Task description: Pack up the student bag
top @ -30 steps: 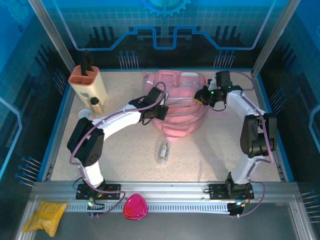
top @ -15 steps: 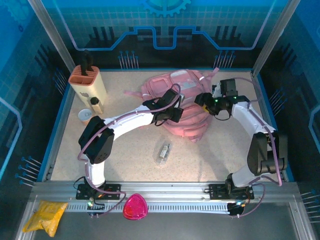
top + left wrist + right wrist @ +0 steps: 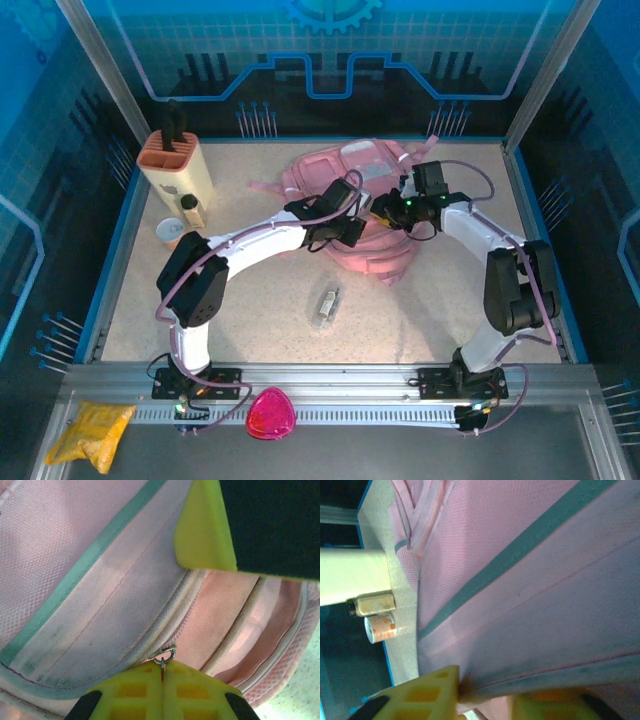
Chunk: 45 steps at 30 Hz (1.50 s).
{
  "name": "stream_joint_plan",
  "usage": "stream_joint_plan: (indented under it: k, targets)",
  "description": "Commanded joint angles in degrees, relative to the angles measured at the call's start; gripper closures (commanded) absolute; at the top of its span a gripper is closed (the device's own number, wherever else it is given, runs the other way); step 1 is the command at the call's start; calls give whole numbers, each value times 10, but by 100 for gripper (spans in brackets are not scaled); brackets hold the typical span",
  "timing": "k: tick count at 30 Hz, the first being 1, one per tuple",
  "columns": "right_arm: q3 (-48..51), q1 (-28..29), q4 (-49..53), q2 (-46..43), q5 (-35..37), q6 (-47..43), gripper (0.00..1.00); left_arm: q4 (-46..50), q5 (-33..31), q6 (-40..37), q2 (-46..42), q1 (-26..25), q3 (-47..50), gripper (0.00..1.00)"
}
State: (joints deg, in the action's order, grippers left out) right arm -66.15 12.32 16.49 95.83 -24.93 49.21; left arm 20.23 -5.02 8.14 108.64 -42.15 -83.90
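Student bag, pink, slumped on the speckled bench toward 12 o'clock, a little right of centre, both arms reaching in over it. Left tool in from 8 o'clock, clamped tight: yellow fingers pressed together on the small metal zipper pull, where the zip track curves below a teal strip. Right tool in from 3 o'clock, closing at the bag's pink fabric, with a gap still between its fingers. Both tools close together over the bag's middle.

Cream holder with an orange top at 10 o'clock on the bench, well apart from the bag. Small bottle just beside the holder, at its 6 o'clock. Small clear packet flat on the bench at 6 o'clock of the bag, apart from it. Off the bench, by the near rail: pink pouch at 6 o'clock, yellow packet at 7 o'clock.
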Motion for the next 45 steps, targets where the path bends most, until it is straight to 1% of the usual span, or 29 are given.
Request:
stream_joint_plan:
  k: [1, 2, 3, 5, 7, 9, 11, 13, 16, 18, 19, 21, 23, 24, 25, 27, 29, 31, 34, 36, 37, 38, 40, 43, 45]
  targets:
    - [-9, -12, -3, 7, 18, -13, 88, -13, 14, -62, -41, 19, 25, 100]
    - [-8, -18, -2, 7, 17, -15, 93, -11, 19, -70, -46, 29, 33, 100]
    - [-10, -25, 1, 10, 13, -18, 100, -7, 24, -79, -51, 40, 41, 100]
    - [-15, -37, 12, 15, 8, -27, 100, -2, 20, -94, -58, 64, 56, 100]
    - [-16, -46, 18, 15, 7, -36, 100, -5, 0, -106, -66, 87, 73, 100]
    - [-18, -52, 26, 12, 15, -40, 100, -20, 6, -106, -71, 116, 92, 100]
    - [-18, -51, 21, 10, 12, -37, 100, -33, 5, -106, -65, 141, 99, 100]
    - [-15, -37, 6, 13, 7, -23, 100, -21, -5, -104, -43, 161, 79, 100]
    - [-7, 2, -39, 18, 6, 10, 100, -27, -10, -94, -22, 173, 55, 100]
    - [-11, 16, -64, 26, 3, 30, 100, -27, -19, -90, -10, 175, 41, 100]
    - [-12, 16, -75, 29, 3, 36, 100, -20, -24, -90, -4, 177, 31, 100]
    - [-19, 10, -65, 30, 14, 28, 100, 3, -38, -86, 3, 179, 15, 100]
    - [-24, 2, -47, 25, 23, 13, 100, 22, -29, -76, -6, 179, 15, 100]
    - [-26, -1, -40, 23, 22, 4, 97, 22, -19, -68, -17, 178, 25, 99]
    - [-28, -2, -32, 22, 18, -4, 87, 20, -5, -60, -30, 176, 38, 88]
    - [-29, 1, -12, 13, 12, -27, 76, 18, 21, -37, -58, 171, 64, 67]
    - [-19, 9, 13, -10, 19, -54, 67, 16, 42, 1, -94, 163, 93, 53]
    - [-5, 28, 56, -45, 40, -100, 57, 15, 43, 52, -135, 149, 129, 41]
    - [20, 76, 125, -96, 93, -150, 44, 29, 42, 140, -181, 139, 177, 33]
    - [46, 118, 146, -129, 118, -161, 37, 36, 46, 197, -211, 137, 209, 31]
    - [58, 143, 156, -143, 131, -162, 33, 23, 60, 215, -232, 137, 233, 30]
    - [67, 164, 168, -152, 145, -159, 30, 12, 71, 226, -249, 135, 254, 29]
    - [92, 219, 182, -167, 178, -137, 25, 5, 72, 256, -288, 133, 297, 24]
    - [145, 294, 153, -183, 208, -90, 20, 30, 70, 270, -330, 132, 330, 17]
    - [174, 331, 122, -181, 207, -64, 17, 42, 66, 281, -354, 133, 350, 13]
